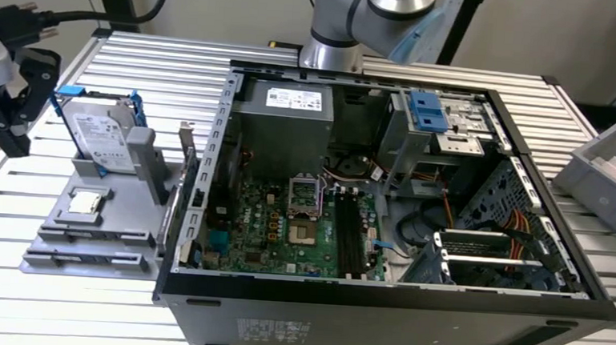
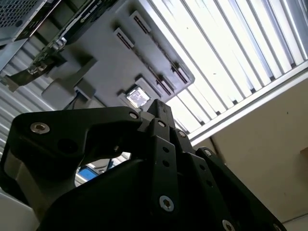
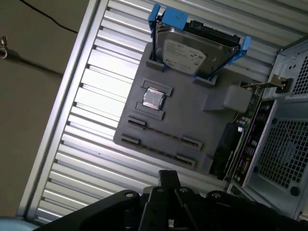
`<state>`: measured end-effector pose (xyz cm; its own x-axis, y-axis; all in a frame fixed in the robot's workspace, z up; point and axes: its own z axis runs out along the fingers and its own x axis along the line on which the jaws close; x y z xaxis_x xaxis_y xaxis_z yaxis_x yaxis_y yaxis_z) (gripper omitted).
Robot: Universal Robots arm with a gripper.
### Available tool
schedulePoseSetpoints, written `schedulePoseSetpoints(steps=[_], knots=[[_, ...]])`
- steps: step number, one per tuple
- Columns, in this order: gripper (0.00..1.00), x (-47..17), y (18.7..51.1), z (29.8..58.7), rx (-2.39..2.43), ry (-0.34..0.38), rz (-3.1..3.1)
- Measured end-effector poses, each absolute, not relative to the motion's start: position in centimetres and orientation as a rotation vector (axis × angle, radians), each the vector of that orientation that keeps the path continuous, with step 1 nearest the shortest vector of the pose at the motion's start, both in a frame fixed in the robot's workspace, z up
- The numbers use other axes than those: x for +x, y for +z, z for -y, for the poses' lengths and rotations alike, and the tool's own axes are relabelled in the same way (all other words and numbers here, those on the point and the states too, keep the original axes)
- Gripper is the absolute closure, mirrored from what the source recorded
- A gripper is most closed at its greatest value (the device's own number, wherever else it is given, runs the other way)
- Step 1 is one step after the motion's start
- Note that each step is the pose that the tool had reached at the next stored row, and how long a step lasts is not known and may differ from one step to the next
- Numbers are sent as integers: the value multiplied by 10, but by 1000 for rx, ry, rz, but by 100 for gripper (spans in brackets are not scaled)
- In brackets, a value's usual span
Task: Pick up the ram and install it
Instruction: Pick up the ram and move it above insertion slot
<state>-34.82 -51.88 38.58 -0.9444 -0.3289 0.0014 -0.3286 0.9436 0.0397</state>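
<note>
The ram is in view; the long slots of the grey holder plate hold thin ram sticks. My gripper hangs at the exterior view's left edge, above the slatted table and beside the holder plate. In both wrist views its black fingers meet in one narrow tip with nothing between them. The open computer case lies in the middle. Its green motherboard carries long black memory slots, and I cannot tell what sits in them.
A silver hard drive in a blue frame stands at the back of the holder plate. A small square processor chip lies on the plate. A card with a metal bracket stands between plate and case. A grey bin sits at the right.
</note>
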Motion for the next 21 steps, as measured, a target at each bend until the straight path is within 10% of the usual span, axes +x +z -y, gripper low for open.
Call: schedulePoseSetpoints(steps=[21], knots=[[100, -348, 386, 519, 726, -39, 3041]])
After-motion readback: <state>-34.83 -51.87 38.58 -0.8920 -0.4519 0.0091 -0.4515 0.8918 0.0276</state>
